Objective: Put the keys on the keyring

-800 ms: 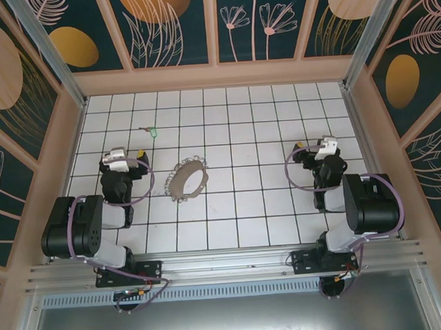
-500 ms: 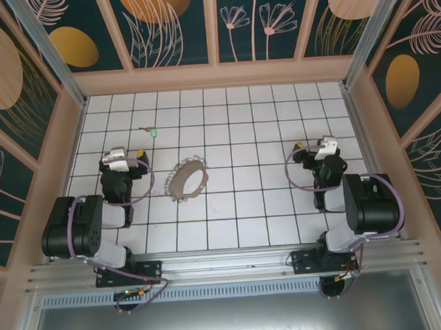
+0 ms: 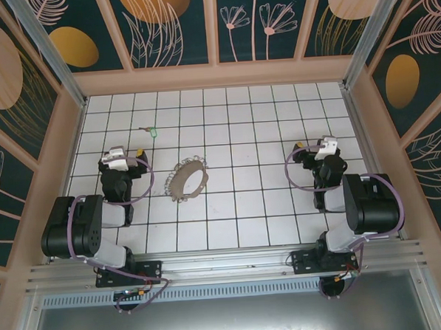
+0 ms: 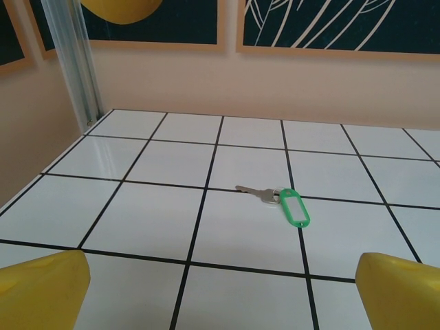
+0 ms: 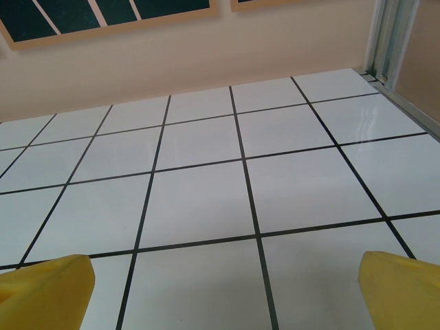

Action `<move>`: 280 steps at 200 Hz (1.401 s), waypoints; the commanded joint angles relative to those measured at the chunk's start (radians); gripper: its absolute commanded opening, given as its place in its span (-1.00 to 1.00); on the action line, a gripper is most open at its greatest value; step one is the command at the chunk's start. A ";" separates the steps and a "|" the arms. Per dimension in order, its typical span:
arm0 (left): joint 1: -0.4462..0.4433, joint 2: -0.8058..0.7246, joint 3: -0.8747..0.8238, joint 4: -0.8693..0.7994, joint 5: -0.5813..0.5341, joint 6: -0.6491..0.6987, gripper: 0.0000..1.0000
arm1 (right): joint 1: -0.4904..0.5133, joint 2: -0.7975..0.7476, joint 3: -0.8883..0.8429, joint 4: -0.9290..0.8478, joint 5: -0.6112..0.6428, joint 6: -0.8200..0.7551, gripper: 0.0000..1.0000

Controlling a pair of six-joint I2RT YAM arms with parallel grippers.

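Note:
The keys, a slim metal key (image 4: 260,194) with a green tag (image 4: 294,207), lie flat on the white tiles at the back left (image 3: 150,129). The keyring (image 3: 176,183), a tan loop fringed with small silvery pieces, lies near the middle of the floor, right of the left arm. My left gripper (image 3: 127,156) is open and empty. Its yellow fingertips (image 4: 41,289) stand wide apart, about a tile and a half short of the key. My right gripper (image 3: 313,147) is open too, with nothing but bare tiles between its yellow fingertips (image 5: 402,289).
Tan walls (image 3: 216,75) enclose the tiled floor at the back and sides, with metal posts (image 4: 72,62) in the corners. The arm bases sit on a rail (image 3: 226,264) at the near edge.

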 commanded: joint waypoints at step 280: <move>-0.587 -0.105 0.581 -1.315 0.112 -0.300 0.44 | 0.533 -0.457 0.044 -0.878 -0.026 0.654 0.75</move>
